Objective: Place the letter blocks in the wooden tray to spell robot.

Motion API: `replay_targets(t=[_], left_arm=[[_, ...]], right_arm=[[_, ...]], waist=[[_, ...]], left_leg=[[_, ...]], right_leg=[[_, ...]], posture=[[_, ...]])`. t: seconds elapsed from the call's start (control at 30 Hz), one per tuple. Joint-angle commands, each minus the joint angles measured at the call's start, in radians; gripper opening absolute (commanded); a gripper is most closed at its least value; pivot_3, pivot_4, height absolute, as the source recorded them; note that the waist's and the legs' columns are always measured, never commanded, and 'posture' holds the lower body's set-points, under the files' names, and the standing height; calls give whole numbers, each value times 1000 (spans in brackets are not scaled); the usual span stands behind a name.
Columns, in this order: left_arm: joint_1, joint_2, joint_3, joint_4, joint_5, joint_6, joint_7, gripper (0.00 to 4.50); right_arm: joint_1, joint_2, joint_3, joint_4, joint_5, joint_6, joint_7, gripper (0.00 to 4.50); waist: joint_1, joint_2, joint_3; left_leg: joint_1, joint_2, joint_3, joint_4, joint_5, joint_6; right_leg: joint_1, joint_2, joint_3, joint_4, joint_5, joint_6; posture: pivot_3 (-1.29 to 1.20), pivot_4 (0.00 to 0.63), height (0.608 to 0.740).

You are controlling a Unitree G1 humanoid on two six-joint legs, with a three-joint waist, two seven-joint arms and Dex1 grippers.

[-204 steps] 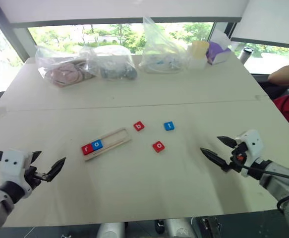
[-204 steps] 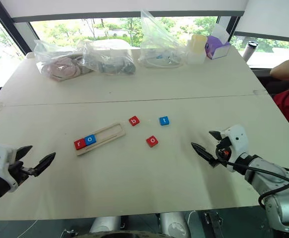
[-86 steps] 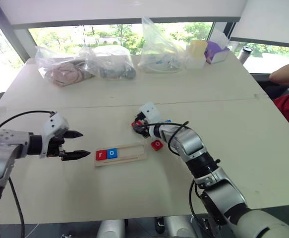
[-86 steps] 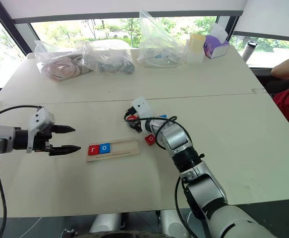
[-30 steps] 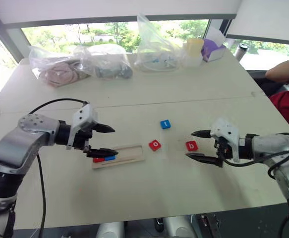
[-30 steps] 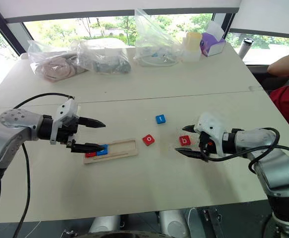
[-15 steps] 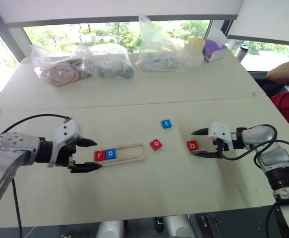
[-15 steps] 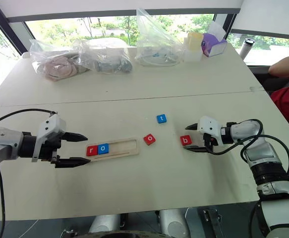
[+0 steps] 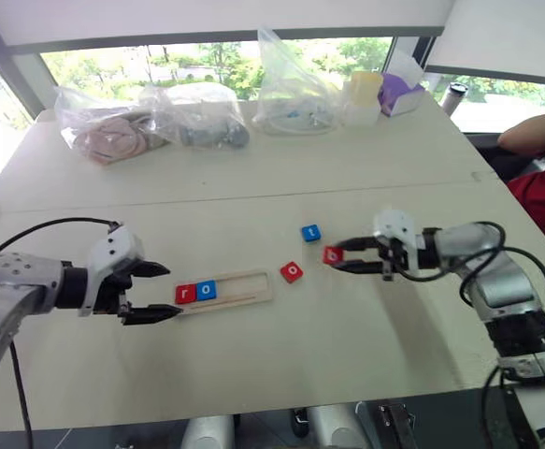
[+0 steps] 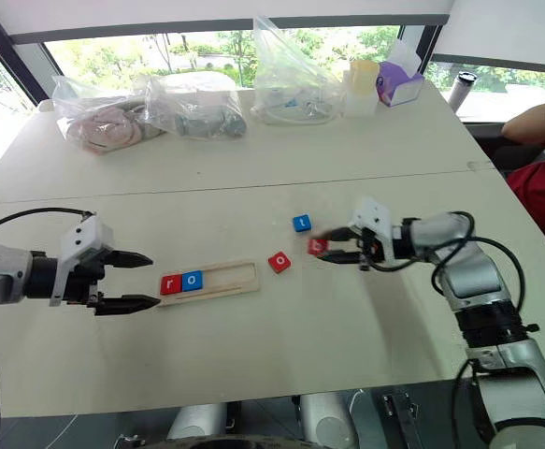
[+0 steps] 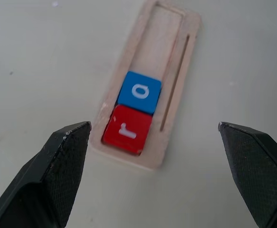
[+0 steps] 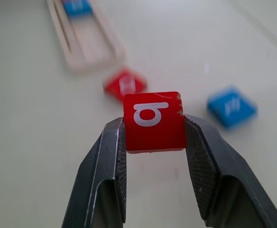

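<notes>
Pinching the b block [image 12: 154, 121], the right pincer [image 9: 339, 259] hung over the table [image 9: 253, 365]; the left pincer [image 9: 158, 292] stood spread beside the tray [image 9: 249, 288].

The pale tabletop [image 9: 253, 365] carries the wooden tray [image 9: 223, 289] near its middle; just beside the tray's open end lies a red tile [image 9: 292, 271], with a blue tile [image 9: 310, 233] a little farther back; along the far edge sit three plastic bags [image 9: 197, 112], a yellow cup [image 9: 364, 89] and a purple box [image 9: 398, 92].
</notes>
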State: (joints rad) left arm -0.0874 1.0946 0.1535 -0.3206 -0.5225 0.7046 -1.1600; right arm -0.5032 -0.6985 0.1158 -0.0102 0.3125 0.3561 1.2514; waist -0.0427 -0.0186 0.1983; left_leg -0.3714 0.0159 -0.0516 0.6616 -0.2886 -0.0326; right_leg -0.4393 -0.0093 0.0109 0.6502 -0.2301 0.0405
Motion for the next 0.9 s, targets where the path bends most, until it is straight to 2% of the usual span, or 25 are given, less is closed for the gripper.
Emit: replay_targets(t=[0.03, 0.1, 0.23, 0.4, 0.57, 0.9], left_arm=[[76, 69, 93, -7, 25, -34, -45, 4500], [139, 100, 133, -18, 30, -43, -74, 4500], [214, 91, 232, -56, 2, -9, -67, 4500], [233, 42, 238, -111, -12, 23, -5, 4500], [252, 12, 243, -155, -25, 48, 31, 4500], [258, 15, 258, -154, -35, 58, 42, 4500]], right_arm=[[-83, 70, 102, -108, -44, 97, -82, 1134], [-123, 115, 158, -113, -78, 136, -120, 1134], [-185, 236, 287, -86, -123, 166, -147, 1134], [-219, 311, 379, -18, -196, 172, -186, 1134], [-251, 374, 404, 51, -220, 186, -207, 1134], [-265, 430, 440, 122, -258, 134, -192, 1134]], waist=[[-4, 0, 0], [-2, 0, 0], [3, 0, 0], [8, 0, 0], [0, -1, 0], [-2, -1, 0]], left_leg=[[0, 0, 0, 0, 0, 0], [0, 0, 1, -1, 0, 0], [-3, 0, 2, -1, 0, 0], [-2, 0, 2, 0, 0, 0], [-2, -1, 3, 0, 0, 0], [-2, 0, 3, 0, 0, 0]], right_leg=[[0, 0, 0, 0, -1, -1], [-1, 0, 1, -1, -1, -2], [-3, -1, 1, -1, -1, -2], [-2, -3, 1, -2, 0, -2], [-2, -2, 2, -2, 0, -2], [-3, -1, 1, -1, 1, -2]], posture=[[0, 150, 740], [0, 150, 740], [0, 150, 740], [0, 150, 740], [0, 150, 740], [0, 150, 740]])
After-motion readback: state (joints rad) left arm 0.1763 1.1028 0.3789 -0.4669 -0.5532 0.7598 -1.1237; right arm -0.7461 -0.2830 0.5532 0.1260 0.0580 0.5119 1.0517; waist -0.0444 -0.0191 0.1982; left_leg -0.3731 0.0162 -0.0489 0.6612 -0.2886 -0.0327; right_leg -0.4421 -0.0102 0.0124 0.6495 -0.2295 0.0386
